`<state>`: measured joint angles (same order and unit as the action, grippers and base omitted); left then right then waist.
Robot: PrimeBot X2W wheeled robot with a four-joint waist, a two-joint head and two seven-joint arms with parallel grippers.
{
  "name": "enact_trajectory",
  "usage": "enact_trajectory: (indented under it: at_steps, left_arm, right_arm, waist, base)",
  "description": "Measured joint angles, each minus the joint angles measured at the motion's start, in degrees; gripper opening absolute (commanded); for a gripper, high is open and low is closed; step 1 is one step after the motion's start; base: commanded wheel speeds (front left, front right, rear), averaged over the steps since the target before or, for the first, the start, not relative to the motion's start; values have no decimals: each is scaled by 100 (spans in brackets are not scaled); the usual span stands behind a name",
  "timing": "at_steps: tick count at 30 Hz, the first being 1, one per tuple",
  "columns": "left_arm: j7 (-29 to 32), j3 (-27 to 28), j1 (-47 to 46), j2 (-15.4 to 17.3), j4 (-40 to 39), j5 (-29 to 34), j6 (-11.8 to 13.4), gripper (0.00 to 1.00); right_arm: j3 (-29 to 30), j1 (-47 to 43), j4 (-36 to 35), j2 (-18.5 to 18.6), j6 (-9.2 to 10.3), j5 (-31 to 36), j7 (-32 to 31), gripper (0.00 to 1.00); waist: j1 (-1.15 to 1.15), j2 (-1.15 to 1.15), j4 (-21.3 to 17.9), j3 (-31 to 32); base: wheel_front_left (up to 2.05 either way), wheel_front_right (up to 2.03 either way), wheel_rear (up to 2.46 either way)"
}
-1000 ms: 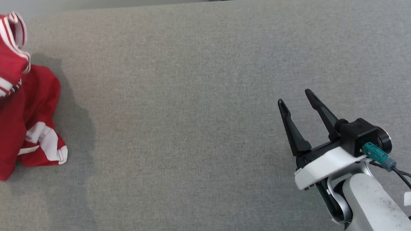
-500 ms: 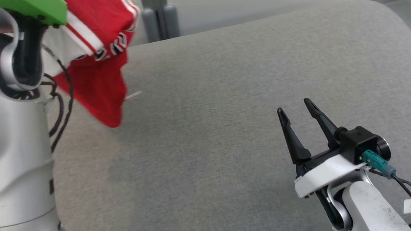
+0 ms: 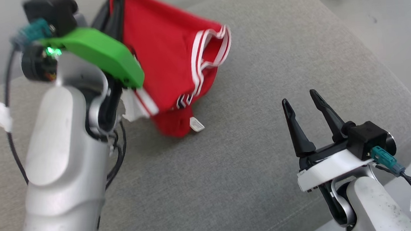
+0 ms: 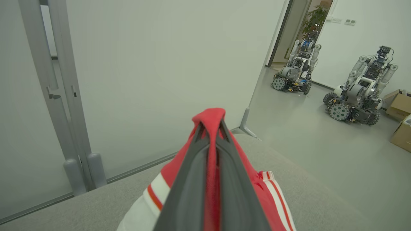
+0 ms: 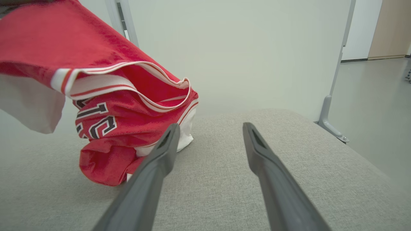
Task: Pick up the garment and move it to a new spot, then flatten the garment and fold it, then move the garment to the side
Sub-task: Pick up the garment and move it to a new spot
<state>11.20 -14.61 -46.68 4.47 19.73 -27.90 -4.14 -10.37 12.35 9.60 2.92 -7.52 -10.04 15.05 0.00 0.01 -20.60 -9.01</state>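
Clamping the garment (image 3: 170,59), the raised left gripper (image 4: 210,128) dangles it onto the cushion (image 3: 250,163); right gripper (image 3: 299,98) hovers spread.

- The left arm (image 3: 64,157) stands at the near left, its silver forearm angled up and toward the far side, with the green wrist plate (image 3: 96,58) tilted on top.
- The left gripper (image 4: 210,128) has its fingers pressed together, with a fold of the red jersey (image 3: 162,52) pinched between them.
- The right arm (image 3: 369,205) sits at the near right.
- The right gripper (image 3: 300,98) points toward the far side, its fingers parted and holding nothing.
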Motion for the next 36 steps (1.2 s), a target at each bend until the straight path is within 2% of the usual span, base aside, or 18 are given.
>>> enact_trajectory:
  at_steps: [8, 9, 10, 11, 16, 20, 27, 32, 36]
  left_arm:
    - [-430, -250, 847, 174, 1171, 289, 42, 0]
    - [-542, -301, 929, 179, 1263, 313, 25, 7]
    - [-682, -346, 1012, 178, 1333, 335, -11, 89]
    - [-815, -359, 1068, 172, 1365, 332, -43, 100]
    - [-1871, -397, 1319, 180, 1230, 324, -189, 100]
    - [-2503, -223, 1641, 264, 881, 365, -134, 100]
    - [-2624, 398, 2773, 292, -415, 511, 44, 100]
    - [-2626, 932, 3680, 180, -1221, 788, 33, 100]
    - [-2626, 1211, 4318, 91, -1450, 1058, -34, 100]
  right_arm:
    - [0, 5, -22, -2, 0, -31, 0, 100]
    - [11, 9, -20, -4, 0, -30, 0, 100]
    - [23, 18, -25, -4, 0, -22, 0, 100]
    - [46, 22, -33, -8, 0, -8, 0, 100]
    - [201, -12, -14, -10, 0, 74, 0, 100]
    - [343, -76, -8, -9, 0, 157, 0, 100]
    - [556, -193, -4, -10, 0, 277, 0, 100]
    - [673, -294, 15, -11, 0, 308, 0, 100]
    - [762, -359, 20, -11, 0, 300, 0, 100]
  waist:
    - [0, 0, -239, -434]
    - [0, 0, -228, -455]
    - [0, 0, -204, -467]
    - [0, 0, -181, -472]
    - [0, 0, 27, -423]
    - [0, 0, 257, -270]
    - [0, 0, 707, 46]
    - [0, 0, 997, 223]
    - [0, 0, 1174, 362]
  base:
    - [0, 0, 0]
    - [0, 0, 0]
    - [0, 0, 0]
    - [0, 0, 0]
    - [0, 0, 0]
    - [0, 0, 0]
    - [0, 0, 0]
    - [0, 0, 0]
    - [0, 0, 0]
